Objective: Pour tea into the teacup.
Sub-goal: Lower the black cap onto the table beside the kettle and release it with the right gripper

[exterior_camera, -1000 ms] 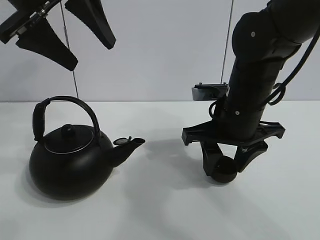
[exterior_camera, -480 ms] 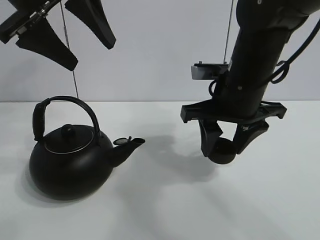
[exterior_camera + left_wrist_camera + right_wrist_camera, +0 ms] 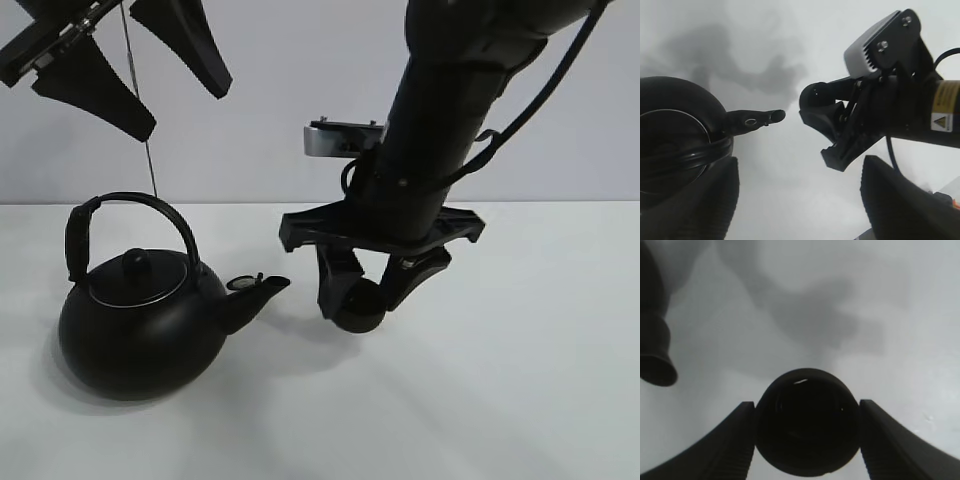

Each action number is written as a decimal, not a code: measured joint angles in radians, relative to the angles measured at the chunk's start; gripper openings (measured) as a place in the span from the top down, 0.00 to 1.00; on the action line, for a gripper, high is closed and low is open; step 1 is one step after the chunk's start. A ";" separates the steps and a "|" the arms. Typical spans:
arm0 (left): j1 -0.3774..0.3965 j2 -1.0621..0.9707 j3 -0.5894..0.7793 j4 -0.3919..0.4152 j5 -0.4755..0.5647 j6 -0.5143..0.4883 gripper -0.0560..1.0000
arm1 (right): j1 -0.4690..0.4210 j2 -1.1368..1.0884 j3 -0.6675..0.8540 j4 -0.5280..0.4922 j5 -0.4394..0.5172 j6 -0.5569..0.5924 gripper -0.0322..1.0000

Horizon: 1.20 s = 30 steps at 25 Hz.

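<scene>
My right gripper [image 3: 364,298] is shut on the small matte black teacup [image 3: 360,310] and holds it just above the white table, a short way right of the kettle's spout [image 3: 262,288]. In the right wrist view the teacup [image 3: 806,428] sits upright between the two fingers, its mouth open to the camera. The big black kettle [image 3: 140,320] stands on the table at the left, handle up. My left gripper [image 3: 145,75] is open and empty, high above the kettle. No tea is visible.
The white table [image 3: 500,400] stretches in front and to the right. A pale wall stands behind. The kettle's spout [image 3: 652,355] shows at the edge of the right wrist view. The right arm's wrist camera [image 3: 875,42] shows in the left wrist view.
My right gripper has lifted the teacup off the table and carried it left, toward the kettle's spout. The left gripper and the kettle have not moved.
</scene>
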<state>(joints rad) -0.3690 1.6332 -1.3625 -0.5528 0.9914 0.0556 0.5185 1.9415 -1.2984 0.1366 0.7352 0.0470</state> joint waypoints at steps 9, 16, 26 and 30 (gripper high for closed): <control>0.000 0.000 0.000 0.000 0.000 0.000 0.47 | 0.035 0.089 0.000 0.015 -0.091 0.008 0.58; 0.000 0.000 0.000 0.000 0.000 0.000 0.47 | 0.036 0.096 0.000 0.017 -0.155 0.008 0.58; 0.000 0.000 0.000 0.000 0.000 0.000 0.47 | 0.036 0.119 -0.002 0.024 -0.151 0.008 0.58; 0.000 0.000 0.000 0.000 0.000 0.000 0.47 | 0.036 0.119 -0.002 0.024 -0.150 0.008 0.58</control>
<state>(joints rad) -0.3690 1.6332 -1.3625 -0.5528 0.9914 0.0556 0.5547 2.0610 -1.3004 0.1610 0.5851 0.0555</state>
